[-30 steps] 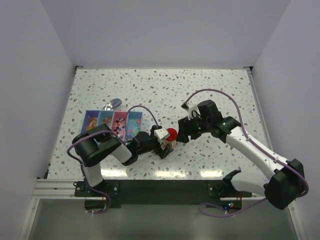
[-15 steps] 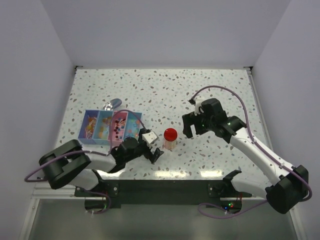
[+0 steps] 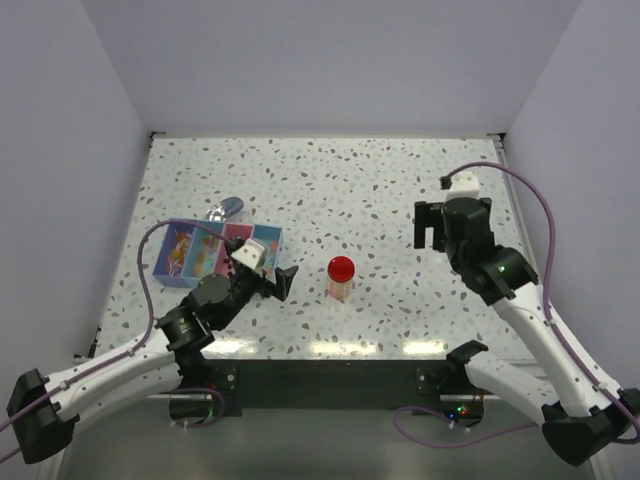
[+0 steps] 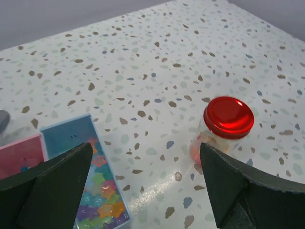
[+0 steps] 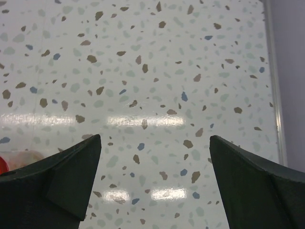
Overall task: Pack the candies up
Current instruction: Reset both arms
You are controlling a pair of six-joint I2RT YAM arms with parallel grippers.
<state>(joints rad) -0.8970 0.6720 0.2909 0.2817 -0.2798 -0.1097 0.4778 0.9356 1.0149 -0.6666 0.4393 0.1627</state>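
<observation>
A small clear jar [image 3: 341,285] with a round red lid [image 3: 341,266] stands upright in the middle of the table. Orange and pink candies [image 4: 199,149] show through the jar's wall below the lid [image 4: 228,117]. More candies [image 4: 101,191], star-shaped and multicoloured, lie in the blue compartment of a divided box [image 3: 272,237]. My left gripper [image 3: 278,284] is open between the box and the jar and holds nothing; the left wrist view [image 4: 145,155] shows bare table between its fingers. Far to the right of the jar, my right gripper [image 3: 430,228] is open over bare table [image 5: 155,143].
A metal spoon [image 3: 225,209] lies just behind the box. The box's other compartments [image 3: 190,248] hold small loose pieces too. The table's right rim [image 5: 272,81] runs close to my right gripper. A sliver of the jar [image 5: 14,160] shows at the right wrist view's left edge.
Both arms have drawn away from the jar: the left back towards the box, the right far to the right with its jaws opening. The jar stands alone, lid on.
</observation>
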